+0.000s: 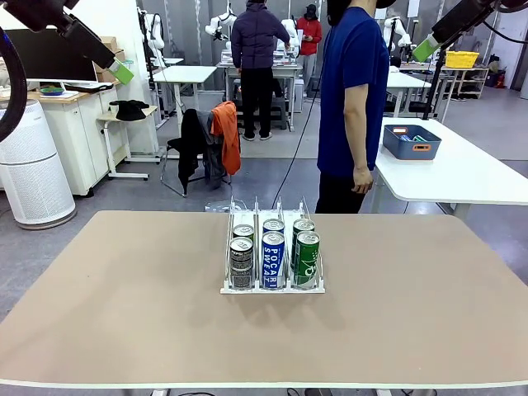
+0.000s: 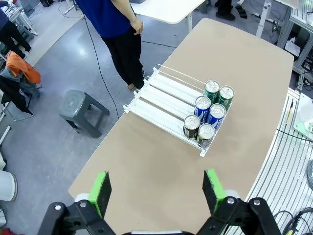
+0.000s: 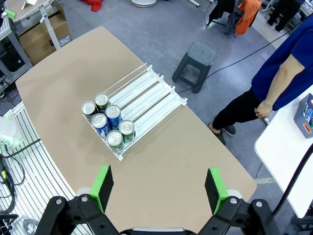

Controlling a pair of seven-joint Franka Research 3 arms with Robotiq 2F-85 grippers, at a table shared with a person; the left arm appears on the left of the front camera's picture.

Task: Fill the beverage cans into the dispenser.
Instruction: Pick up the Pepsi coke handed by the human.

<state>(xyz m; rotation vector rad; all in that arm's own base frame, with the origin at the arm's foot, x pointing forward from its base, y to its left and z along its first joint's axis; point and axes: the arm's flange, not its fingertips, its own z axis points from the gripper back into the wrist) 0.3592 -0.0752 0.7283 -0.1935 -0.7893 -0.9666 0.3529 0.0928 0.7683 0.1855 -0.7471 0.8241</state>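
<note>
Front view: dispenser (image 1: 272, 289), two cans (image 1: 273, 252) per lane (left hand (image 2: 156, 174), right hand (image 3: 158, 170) open)

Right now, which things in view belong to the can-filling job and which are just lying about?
Job:
dispenser
six beverage cans standing in it

Lying about:
grey stool
blue-grey tub
orange jacket

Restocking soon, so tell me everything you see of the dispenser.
The dispenser is a clear three-lane rack with thin upright dividers and a white base, flat on the tan table. Each lane holds two at the robot-side end: dark cans, blue cans, green cans. The far halves are bare. Nothing else touches it.
</note>
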